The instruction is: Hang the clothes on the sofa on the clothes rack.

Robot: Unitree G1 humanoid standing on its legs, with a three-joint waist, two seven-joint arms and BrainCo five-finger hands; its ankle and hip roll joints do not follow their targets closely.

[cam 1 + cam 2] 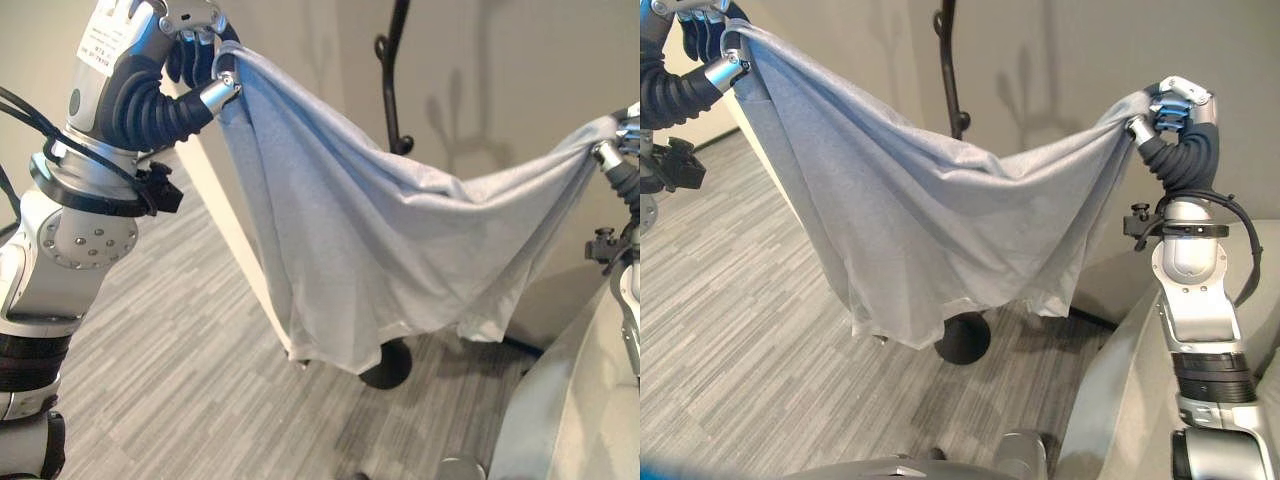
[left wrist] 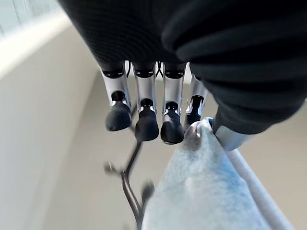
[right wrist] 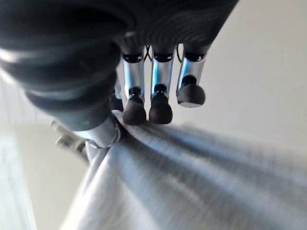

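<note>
A light grey-blue garment (image 1: 930, 240) hangs spread in the air between my two raised hands, sagging in the middle. My left hand (image 1: 200, 55) pinches its upper left corner between thumb and a finger; the same corner of cloth (image 2: 201, 139) shows by the thumb in the left wrist view. My right hand (image 1: 1170, 115) is curled on the upper right corner, and the cloth (image 3: 182, 163) runs off from under its fingertips. The black clothes rack pole (image 1: 392, 70) rises behind the garment, and its round base (image 1: 962, 338) rests on the floor below the hem.
A pale wall stands close behind the rack. Grey striped carpet (image 1: 180, 380) covers the floor. The light sofa's arm (image 1: 1110, 400) sits at the lower right, beside my right arm. A cream post (image 1: 225, 220) leans behind the garment's left edge.
</note>
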